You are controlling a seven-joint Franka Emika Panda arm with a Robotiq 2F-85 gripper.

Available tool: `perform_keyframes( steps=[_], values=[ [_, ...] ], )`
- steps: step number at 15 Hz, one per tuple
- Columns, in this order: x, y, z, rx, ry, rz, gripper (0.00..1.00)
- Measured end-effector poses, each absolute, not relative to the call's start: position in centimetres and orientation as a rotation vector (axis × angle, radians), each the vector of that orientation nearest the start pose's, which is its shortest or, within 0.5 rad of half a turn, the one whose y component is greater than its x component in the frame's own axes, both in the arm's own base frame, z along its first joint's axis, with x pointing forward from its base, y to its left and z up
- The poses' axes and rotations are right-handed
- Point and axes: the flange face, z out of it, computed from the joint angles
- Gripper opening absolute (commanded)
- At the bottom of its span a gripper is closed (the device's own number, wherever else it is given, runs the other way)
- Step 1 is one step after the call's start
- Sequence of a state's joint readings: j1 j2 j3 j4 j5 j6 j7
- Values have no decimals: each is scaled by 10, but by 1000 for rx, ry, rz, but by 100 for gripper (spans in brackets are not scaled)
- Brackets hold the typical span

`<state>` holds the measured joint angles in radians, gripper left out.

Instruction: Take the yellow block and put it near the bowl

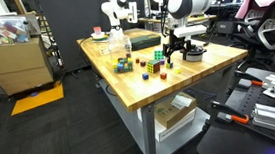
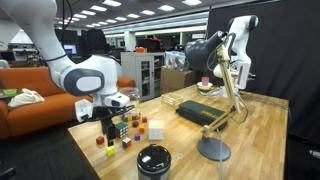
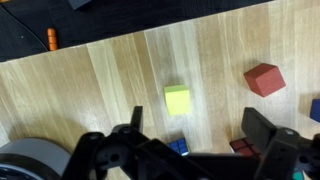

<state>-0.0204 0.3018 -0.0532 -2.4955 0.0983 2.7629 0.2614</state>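
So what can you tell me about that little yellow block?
In the wrist view, the yellow block is a small cube, bright yellow-green, with smooth plain faces. It could be wood or plastic; I cannot tell which. It sits flat on the pale wooden table, on its own, touching no other block. A red block lies apart to one side. The gripper is open close by and is not touching it.

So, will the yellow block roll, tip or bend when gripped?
The yellow block looks like a rigid cube with flat faces, so it probably will not roll or bend. It is small, so likely light. On the smooth wooden table, a push may slide it.
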Motion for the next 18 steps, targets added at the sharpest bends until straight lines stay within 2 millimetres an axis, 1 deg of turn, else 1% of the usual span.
perform_keyframes(
  steps=[3, 6, 12, 18],
  values=[
    [467, -47, 161, -3034, 687, 44, 100],
    [470, -51, 155, -3037, 669, 53, 100],
    [470, -54, 137, -3058, 602, 99, 100],
    [474, -55, 127, -3065, 576, 118, 100]
  ],
)
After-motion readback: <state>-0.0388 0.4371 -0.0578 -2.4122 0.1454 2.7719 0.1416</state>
